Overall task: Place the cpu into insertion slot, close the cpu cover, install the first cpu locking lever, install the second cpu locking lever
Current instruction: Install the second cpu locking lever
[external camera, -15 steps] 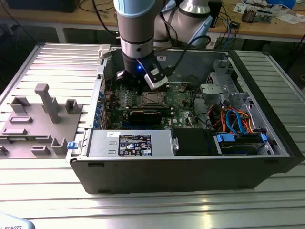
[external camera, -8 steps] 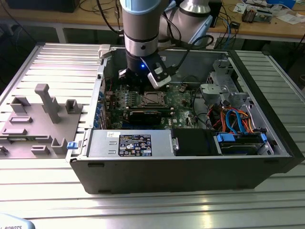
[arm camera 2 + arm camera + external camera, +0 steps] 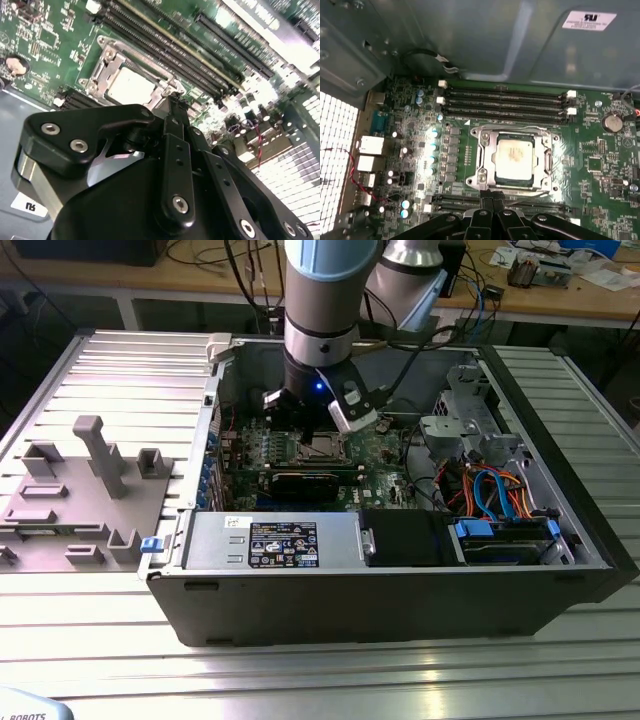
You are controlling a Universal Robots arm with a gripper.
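Setting: ribbed aluminium worktop [image 3: 100, 640], open PC case [image 3: 400, 590] lying flat on it, green circuit board [image 3: 600, 165] inside; grey fixture block [image 3: 80, 500] at the exterior view's left.
Cpu: the cpu [image 3: 515, 156] sits flat in the insertion slot [image 3: 495, 181] — silver top showing through the window in both wrist views.
Cover: the cpu cover [image 3: 487, 150] looks down over the chip; I can't tell if either locking lever is latched.
Gripper: your gripper [image 3: 492, 196] hangs just beside the socket's near edge, fingers [image 3: 172, 107] drawn narrow, together, holding nothing.
Handling: chip is light, stiff, slick on top, fragile underneath — you'd take it by the edges only. Cover is thin springy sheet; press on the frame, not the window.
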